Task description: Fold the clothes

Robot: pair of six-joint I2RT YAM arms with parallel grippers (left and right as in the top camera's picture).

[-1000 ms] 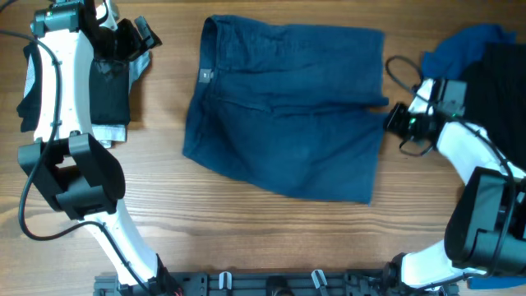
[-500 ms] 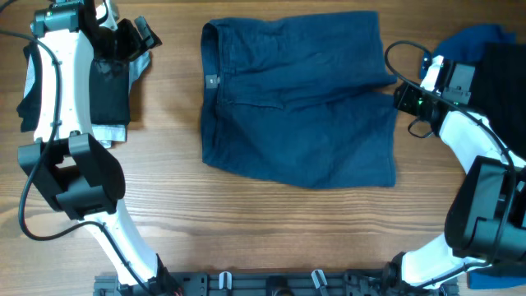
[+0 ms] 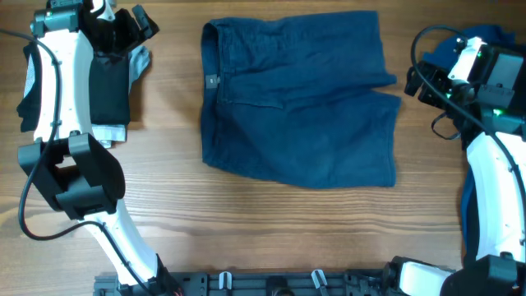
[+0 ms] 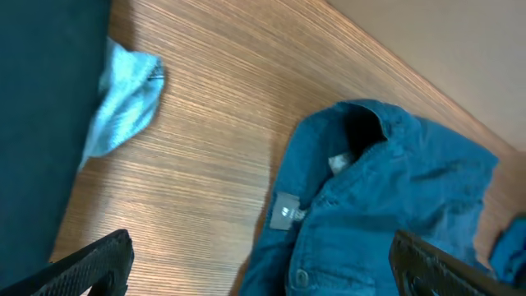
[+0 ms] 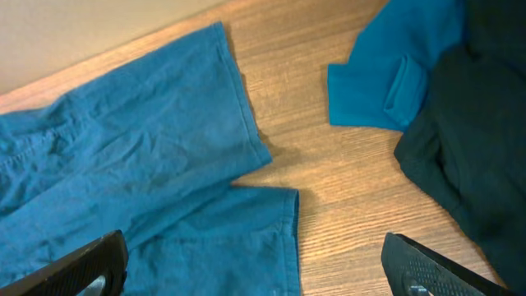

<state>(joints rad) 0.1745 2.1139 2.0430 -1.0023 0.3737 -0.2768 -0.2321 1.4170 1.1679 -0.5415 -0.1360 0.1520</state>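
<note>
Fingers (image 5: pixel 78 267) of right gripper (image 5: pixel 255 279) spread wide, nothing between. Left gripper (image 4: pixel 263 275) fingers (image 4: pixel 94 263) also spread, empty.

Table (image 3: pixel 271 238): bare wood.

Shorts (image 3: pixel 300 99): dark blue, flat at table centre, waistband toward left arm, leg hems toward right arm. Hems just beside right fingers, not touching. Waistband ahead of left fingers, apart across wood.

Right black garment (image 5: pixel 477 140) lies over blue garment (image 5: pixel 382 66), near right gripper.

Left black garment (image 3: pixel 107 90) under left arm. Pale cloth (image 4: pixel 123 99) at its edge.
</note>
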